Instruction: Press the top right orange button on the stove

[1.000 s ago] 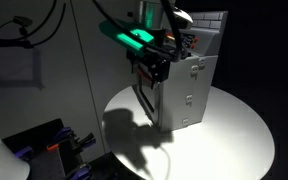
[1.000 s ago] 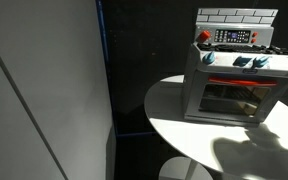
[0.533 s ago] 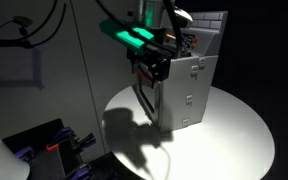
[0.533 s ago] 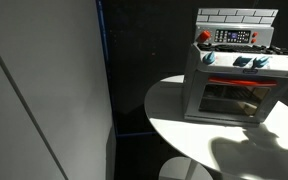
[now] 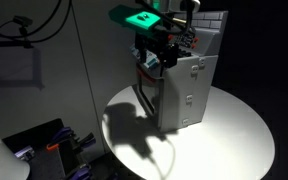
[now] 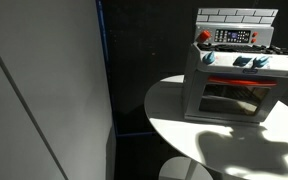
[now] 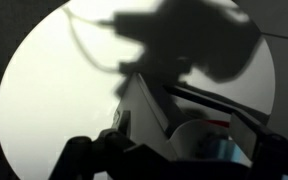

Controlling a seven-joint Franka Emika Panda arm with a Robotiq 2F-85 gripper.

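— How does the stove look from outside?

— Your stove [image 6: 239, 85] is a small grey box standing upright on the round white table [image 6: 184, 125], on the right part of it in an exterior view. A pale tiled back panel [image 6: 237, 15] rises along its far edge. In front of that runs a dark control strip [image 6: 236, 37] with a red-orange button [image 6: 205, 37] at its left end. The marks toward the strip's right end are too small to tell apart. Blue knobs [image 6: 246, 62] line the front of the top, above a front door [image 6: 229, 98] with a window.

— And my hand?

— Your gripper [image 5: 154, 60] hangs at the stove's upper corner, on the left in an exterior view, just below the green light [image 5: 136, 18] on the wrist. It is dark against the stove. I cannot tell how far the jaws stand apart, whether they touch the stove, or whether they grip anything.

— Does the wrist view help?

— Little. It looks down on the stove's top, with the table bright to the left and the arm's shadow [image 7: 184, 40] across the far side. Your fingers [image 7: 84, 158] are black shapes along the near edge, and their gap is unreadable.
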